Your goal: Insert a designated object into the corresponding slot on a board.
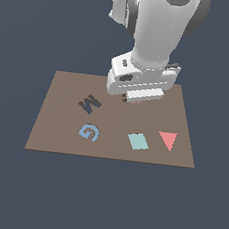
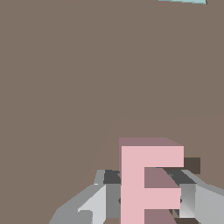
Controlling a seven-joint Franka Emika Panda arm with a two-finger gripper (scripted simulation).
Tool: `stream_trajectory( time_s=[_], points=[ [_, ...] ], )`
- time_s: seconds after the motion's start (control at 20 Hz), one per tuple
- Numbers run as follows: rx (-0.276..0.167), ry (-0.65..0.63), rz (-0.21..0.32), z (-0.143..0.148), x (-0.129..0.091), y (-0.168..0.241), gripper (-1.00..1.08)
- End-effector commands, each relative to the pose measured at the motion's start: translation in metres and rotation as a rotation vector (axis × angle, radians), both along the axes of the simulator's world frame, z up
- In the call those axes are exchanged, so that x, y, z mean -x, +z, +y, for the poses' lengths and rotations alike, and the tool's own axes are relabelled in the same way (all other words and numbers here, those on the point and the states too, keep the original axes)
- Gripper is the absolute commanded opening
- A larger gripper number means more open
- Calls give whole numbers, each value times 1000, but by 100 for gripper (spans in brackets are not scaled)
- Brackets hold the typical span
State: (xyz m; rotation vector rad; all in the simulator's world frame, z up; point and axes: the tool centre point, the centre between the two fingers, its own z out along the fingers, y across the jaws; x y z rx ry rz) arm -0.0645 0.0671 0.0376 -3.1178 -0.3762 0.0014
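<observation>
The gripper sat low in the wrist view's frame, its two grey fingers narrowed to the width of the pale pink E block and pressed against its sides, so the block looked clamped between them. In the exterior view the gripper hung close over the far middle part of the brown board, just above centre of the frame, and the arm's white wrist hid nearly all of the block; only a sliver of pink showed under the fingers. A small patch of dark beside the block in the wrist view may have been the E-shaped slot, but most of it was covered and I could not tell whether the block was over it, partly in it, or merely beside it.

Farther out, at centre left of the exterior view, lay the dark M-shaped recess, with the blue G below it. A pale teal square and the salmon-red triangle lay to the lower right.

The main risk, as I judged it, was misalignment: if the block's arms were slightly turned or offset from the recess, it would land on the rim and sit tilted. Letting go early could also leave it proud or skewed.
</observation>
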Motion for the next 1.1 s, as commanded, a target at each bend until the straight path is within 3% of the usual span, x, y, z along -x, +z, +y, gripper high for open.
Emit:
stream_trajectory(
  time_s=[0.0,0.25,0.7,0.75,1.05],
  points=[
    [-1,-13,0,-16,6,1,-100],
    [-1,-27,0,-31,11,2,-100],
    [1,-26,0,-32,10,-7,-100],
    [1,-26,0,-32,10,-7,100],
    [1,-26,0,-32,10,-7,100]
  ],
)
